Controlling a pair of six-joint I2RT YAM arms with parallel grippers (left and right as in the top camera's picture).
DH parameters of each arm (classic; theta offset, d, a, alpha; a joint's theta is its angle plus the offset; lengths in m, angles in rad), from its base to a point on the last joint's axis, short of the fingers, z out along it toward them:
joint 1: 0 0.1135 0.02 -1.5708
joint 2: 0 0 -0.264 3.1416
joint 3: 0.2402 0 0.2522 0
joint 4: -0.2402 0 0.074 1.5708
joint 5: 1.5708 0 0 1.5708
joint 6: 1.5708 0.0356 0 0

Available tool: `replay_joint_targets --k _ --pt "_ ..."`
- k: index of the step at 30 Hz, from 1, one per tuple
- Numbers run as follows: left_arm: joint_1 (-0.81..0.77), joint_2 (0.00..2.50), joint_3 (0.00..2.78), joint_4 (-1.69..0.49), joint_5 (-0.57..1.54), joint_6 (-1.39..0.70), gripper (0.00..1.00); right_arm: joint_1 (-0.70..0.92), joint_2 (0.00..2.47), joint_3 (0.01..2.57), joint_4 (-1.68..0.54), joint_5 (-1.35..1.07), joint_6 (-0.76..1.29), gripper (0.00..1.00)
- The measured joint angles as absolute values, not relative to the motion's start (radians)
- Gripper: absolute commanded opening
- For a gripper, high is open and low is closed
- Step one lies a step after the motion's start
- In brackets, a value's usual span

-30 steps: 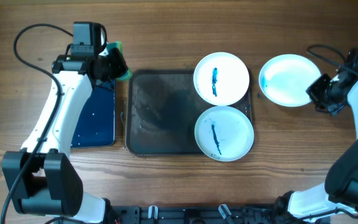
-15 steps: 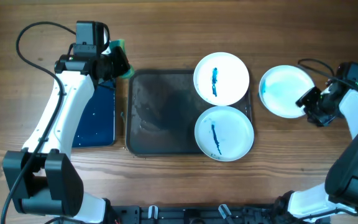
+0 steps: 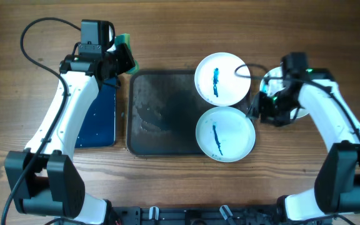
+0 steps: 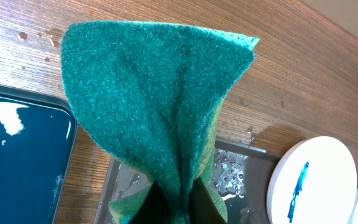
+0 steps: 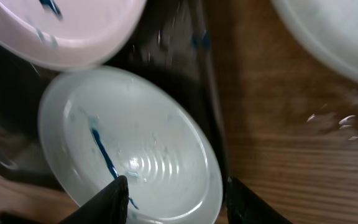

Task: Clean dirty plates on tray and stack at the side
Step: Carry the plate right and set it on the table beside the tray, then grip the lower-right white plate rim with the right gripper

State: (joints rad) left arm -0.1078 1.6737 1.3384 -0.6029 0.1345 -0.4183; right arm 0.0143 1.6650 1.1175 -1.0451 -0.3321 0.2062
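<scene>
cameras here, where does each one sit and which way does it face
Overhead: fixed above the table, facing straight down on the tray, far plate and near plate; left arm and right arm show.
Left wrist: on the left arm, facing along the left gripper at the green sponge it grips; fingers mostly hidden.
Right wrist: on the right arm, facing down at the near plate, past the fingers of the open right gripper.
Shared: all three show the far plate.

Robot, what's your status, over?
Left tool shut on green sponge, by tray corner. Right tool open over near plate rim. Far plate also streaked, on tray; third plate on tabletop. Nothing blocking.
</scene>
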Motion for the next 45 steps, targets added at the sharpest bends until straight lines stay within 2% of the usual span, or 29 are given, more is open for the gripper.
replay_joint_targets --k 10,12,14,20,24,30,40,45 --pt "-0.108 1.674 1.338 -0.606 0.128 -0.418 0.04 0.078 1.665 0.956 -0.949 -0.201 0.212 0.39" --pt "-0.108 1.674 1.338 -0.607 0.128 -0.418 0.04 0.078 1.665 0.926 -0.905 -0.201 0.211 0.34" --pt "-0.108 1.674 1.338 -0.614 0.128 -0.418 0.04 0.078 1.665 0.896 -0.871 -0.205 0.205 0.21" --pt "-0.108 1.674 1.338 -0.628 0.127 -0.418 0.04 0.077 1.665 0.874 -0.862 -0.207 0.189 0.12" --pt "-0.108 1.674 1.338 -0.628 0.126 -0.418 0.04 0.077 1.663 0.874 -0.864 -0.208 0.184 0.12" --pt "-0.108 1.674 1.338 -0.629 0.124 -0.418 0.04 0.078 1.662 0.908 -0.943 -0.213 0.184 0.26" --pt "-0.108 1.674 1.338 -0.649 0.123 -0.418 0.04 0.078 1.662 0.998 -1.11 -0.213 0.185 0.26" --pt "-0.108 1.674 1.338 -0.652 0.123 -0.418 0.04 0.078 1.662 0.987 -1.082 -0.214 0.196 0.27"
